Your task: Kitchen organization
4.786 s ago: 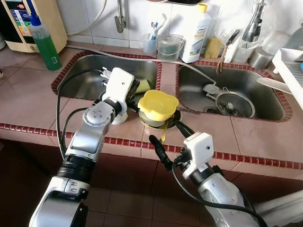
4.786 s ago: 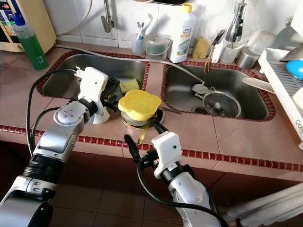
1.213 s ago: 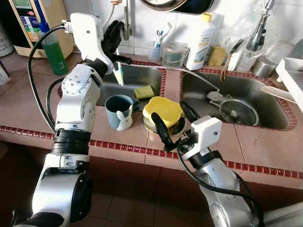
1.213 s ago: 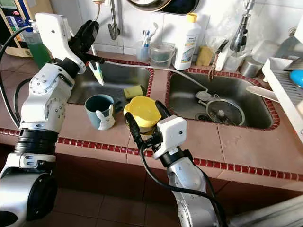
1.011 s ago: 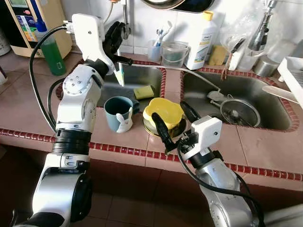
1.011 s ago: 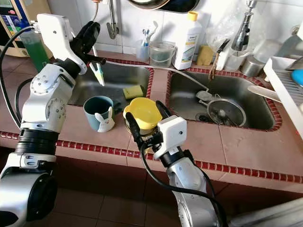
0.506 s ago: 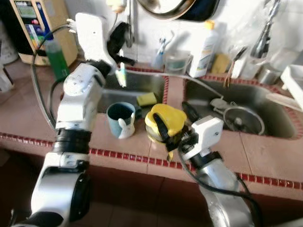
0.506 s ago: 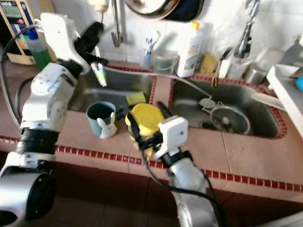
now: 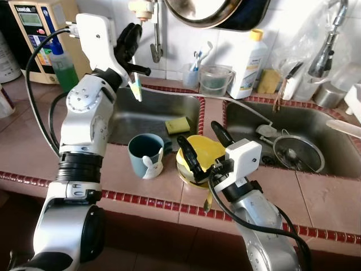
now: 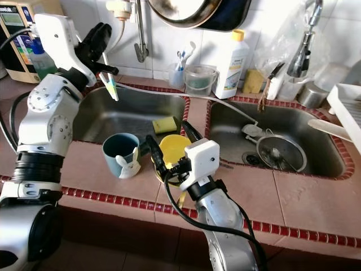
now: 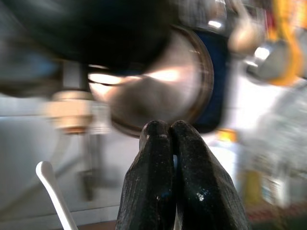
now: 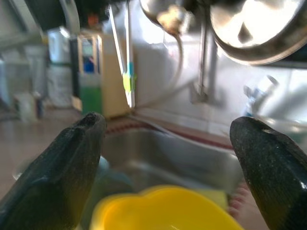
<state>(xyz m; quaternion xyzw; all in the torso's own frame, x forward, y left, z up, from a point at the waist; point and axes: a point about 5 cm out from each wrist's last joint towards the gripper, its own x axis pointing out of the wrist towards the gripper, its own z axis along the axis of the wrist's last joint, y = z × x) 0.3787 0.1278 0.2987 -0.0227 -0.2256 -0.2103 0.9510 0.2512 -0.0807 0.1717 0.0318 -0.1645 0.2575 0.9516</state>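
Note:
My left gripper is raised above the left sink, shut on two thin white sticks with coloured lower ends that hang down. In the left wrist view the fingers are pressed together, one white stick beside them. A yellow bowl sits in a steel pot on the tiled counter between the sinks. My right gripper is open, one finger on each side of the yellow bowl. A teal bunny mug stands just left of the pot.
A yellow sponge lies in the left sink. The right sink holds a strainer. Along the back wall stand a green soap bottle, a toothbrush cup, a clear tub and a detergent bottle. A pan hangs overhead.
The left gripper rose from beside the mug with the two sticks and now holds them high. The right gripper moved forward around the yellow bowl. The camera has shifted.

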